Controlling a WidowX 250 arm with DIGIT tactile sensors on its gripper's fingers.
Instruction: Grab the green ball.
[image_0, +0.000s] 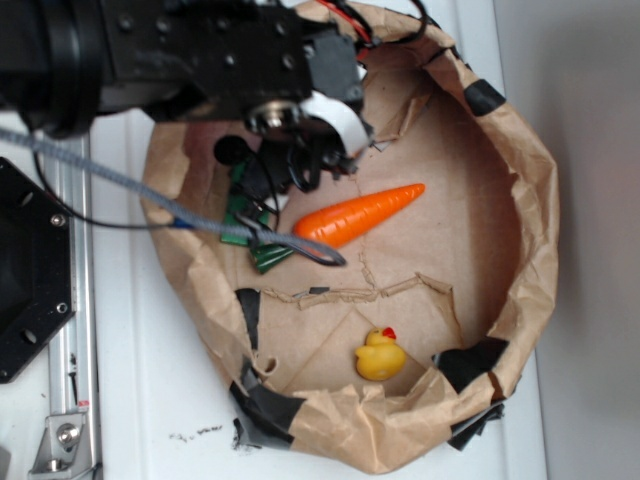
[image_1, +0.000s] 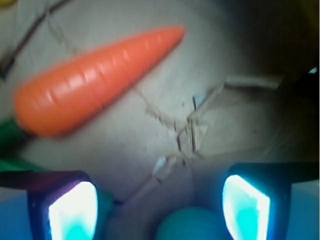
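Fingertips frame the wrist view, jaws wide and empty – the green ball sits low between them, nearer the right pad, carrot well beyond; closing probably needs a slight further descent first

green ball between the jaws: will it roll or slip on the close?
Likely rolls if nudged: the green ball looks round and sits on brown paper that is creased and torn. The gripper stands open with a finger on each side, so a centred close should trap it. Blur hides its surface, so slipperiness is unclear.
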